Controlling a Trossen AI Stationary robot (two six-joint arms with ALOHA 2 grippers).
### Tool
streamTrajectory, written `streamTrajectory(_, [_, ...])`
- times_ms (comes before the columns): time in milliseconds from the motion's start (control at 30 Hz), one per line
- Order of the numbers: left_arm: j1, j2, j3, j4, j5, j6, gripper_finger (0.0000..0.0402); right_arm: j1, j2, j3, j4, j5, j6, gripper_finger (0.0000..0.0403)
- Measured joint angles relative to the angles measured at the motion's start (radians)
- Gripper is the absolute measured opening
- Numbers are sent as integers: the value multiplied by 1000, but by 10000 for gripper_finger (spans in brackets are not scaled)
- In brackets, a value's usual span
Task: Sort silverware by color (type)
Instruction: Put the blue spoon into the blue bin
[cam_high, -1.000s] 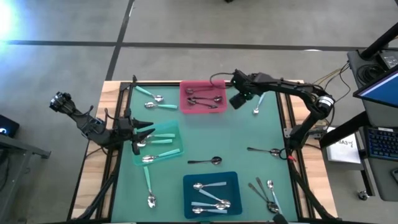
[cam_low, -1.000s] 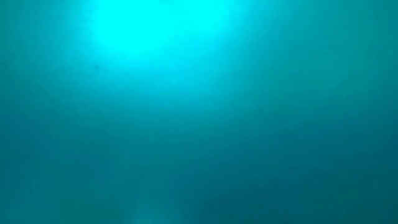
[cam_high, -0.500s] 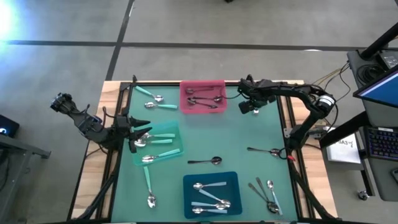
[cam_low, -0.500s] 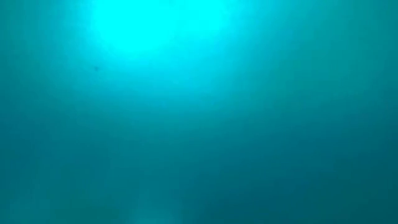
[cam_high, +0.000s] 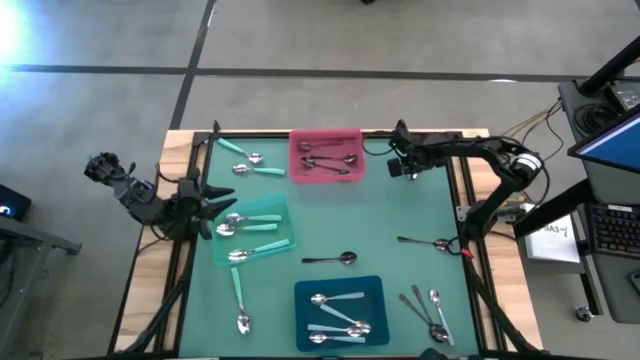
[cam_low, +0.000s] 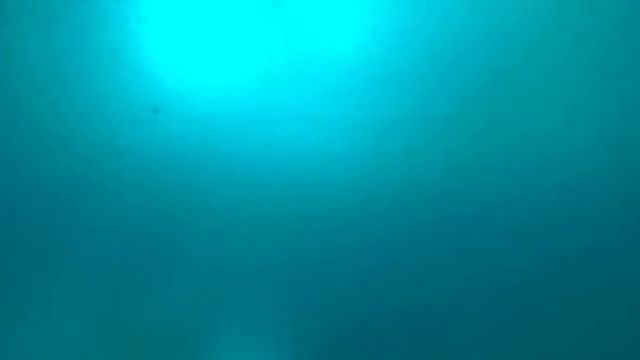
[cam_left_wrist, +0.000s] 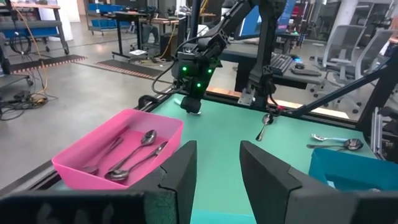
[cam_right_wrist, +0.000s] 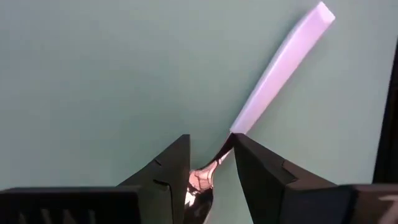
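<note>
Compared with a second ago:

- Finds right gripper (cam_high: 404, 168) shifted rightward, off the pink tray (cam_high: 296, 150), and now set down over the pale-blue spoon (cam_right_wrist: 280, 65) at the far right of the table.
- Shows in the right wrist view narrowly parted fingers (cam_right_wrist: 168, 168) straddling the spoon's neck, handle pointing away. No squeeze yet, nothing held.
- Finds left gripper (cam_high: 222, 203) drawn back leftward from over the green tray (cam_high: 272, 205) to its left edge. Fingers apart, empty.
- Leaves mint spoons (cam_high: 250, 227) lying in the green tray.

Reads as one mint drop finished and a blue pick just starting. Calls next for closing on the neck, then a carry to the blue tray (cam_high: 300, 300) at near centre.

Still loose on the mat: dark spoon (cam_high: 340, 258) at centre, more at right and near right, mint ones at far left and near left.

Gets nothing from the low view but a teal glow.
</note>
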Motion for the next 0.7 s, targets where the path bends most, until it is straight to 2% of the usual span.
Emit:
streamTrajectory(100, [0, -3, 0, -1, 0, -1, 107, -5, 0, -9, 1, -4, -15, 106])
streamTrajectory(367, [0, -3, 0, -3, 0, -1, 107, 18, 2, -10, 6, -37, -205, 72])
streamTrajectory(700, [0, -4, 0, -3, 0, -5, 107, 20, 3, -12, 3, -64, -309, 61])
